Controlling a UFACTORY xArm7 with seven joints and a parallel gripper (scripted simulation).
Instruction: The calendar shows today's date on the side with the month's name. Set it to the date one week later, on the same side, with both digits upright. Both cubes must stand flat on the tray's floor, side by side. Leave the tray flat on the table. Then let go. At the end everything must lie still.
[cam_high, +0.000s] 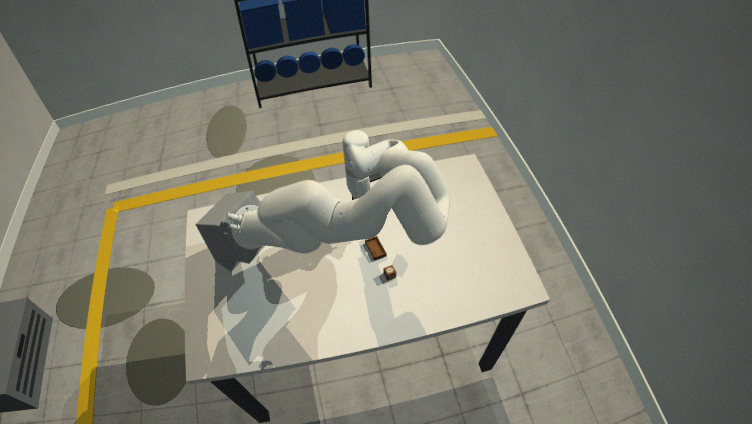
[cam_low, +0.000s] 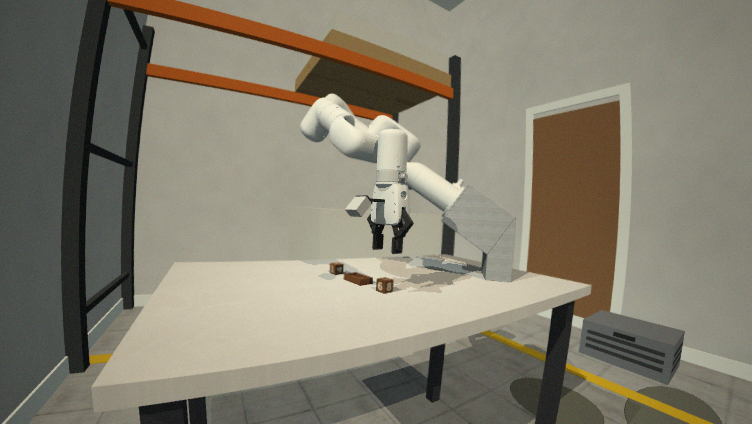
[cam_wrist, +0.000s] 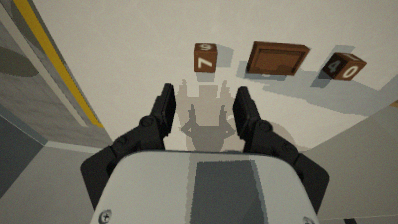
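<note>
The tray (cam_wrist: 278, 58) is lying with nothing in it on the table (cam_low: 252, 316), 1 cube (cam_wrist: 205, 57) on each side; the gripper (cam_wrist: 205, 112) is hanging wide, holding nothing.

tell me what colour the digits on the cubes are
White digits on brown cubes, clearest in the wrist view.

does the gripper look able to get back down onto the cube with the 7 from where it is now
Probably yes. The gripper is open and holds nothing, raised above the table. The cube with the 7 stands alone on the table, apart from the tray, with nothing between it and the fingers.
</note>
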